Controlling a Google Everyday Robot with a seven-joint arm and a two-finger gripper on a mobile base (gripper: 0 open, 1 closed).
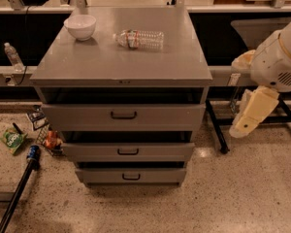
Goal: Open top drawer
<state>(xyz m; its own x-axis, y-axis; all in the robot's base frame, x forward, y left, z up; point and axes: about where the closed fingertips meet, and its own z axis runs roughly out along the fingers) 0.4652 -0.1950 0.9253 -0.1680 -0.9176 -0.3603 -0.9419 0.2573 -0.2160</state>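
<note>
The top drawer [123, 116] is the widest grey front panel of the grey metal cabinet [121, 62], right under its top, with a small dark loop handle [123, 115] at its centre. A dark gap shows above the panel. My gripper [250, 118] hangs at the right of the cabinet, at about the drawer's height, apart from the panel and well right of the handle. It holds nothing that I can see.
Two narrower drawers [128, 151] [131, 175] sit below. A white bowl [80, 26] and a lying plastic bottle [138, 39] are on the cabinet top. Litter [12, 140] and a dark pole [19, 188] lie on the floor at left. A black stand leg [216, 127] is at right.
</note>
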